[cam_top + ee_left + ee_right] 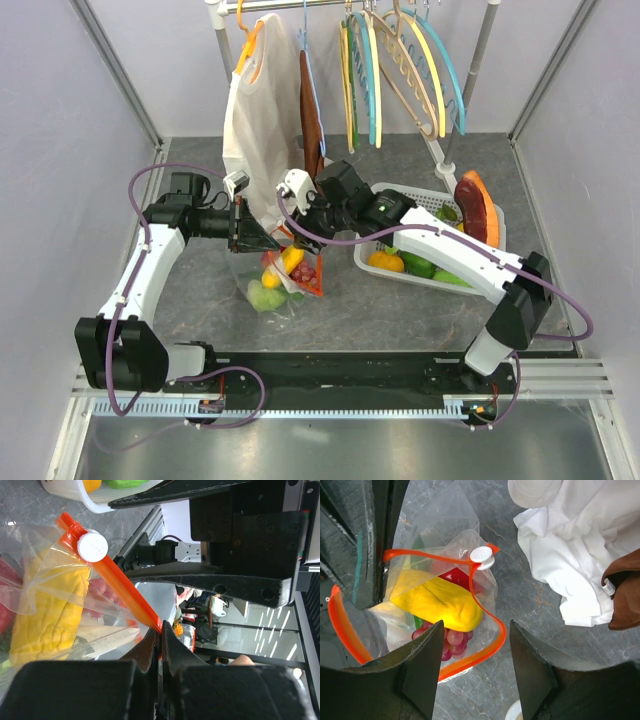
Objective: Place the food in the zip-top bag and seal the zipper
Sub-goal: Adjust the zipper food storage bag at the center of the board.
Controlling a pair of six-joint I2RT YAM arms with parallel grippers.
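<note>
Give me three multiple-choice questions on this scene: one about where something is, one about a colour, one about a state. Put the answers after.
1. Where are the grapes?
A) in the basket
B) in the bag
C) on the bare table

2. What colour is the slider on the zipper?
A) white
B) blue
C) black

3. How is the bag's mouth?
A) zipped shut
B) open
C) folded under

Answers:
1 B: they lie beside the yellow food inside the clear plastic.
2 A: a round white slider sits on the orange strip.
3 B: the two zipper strips bow apart in a loop, with the food showing between them.
</note>
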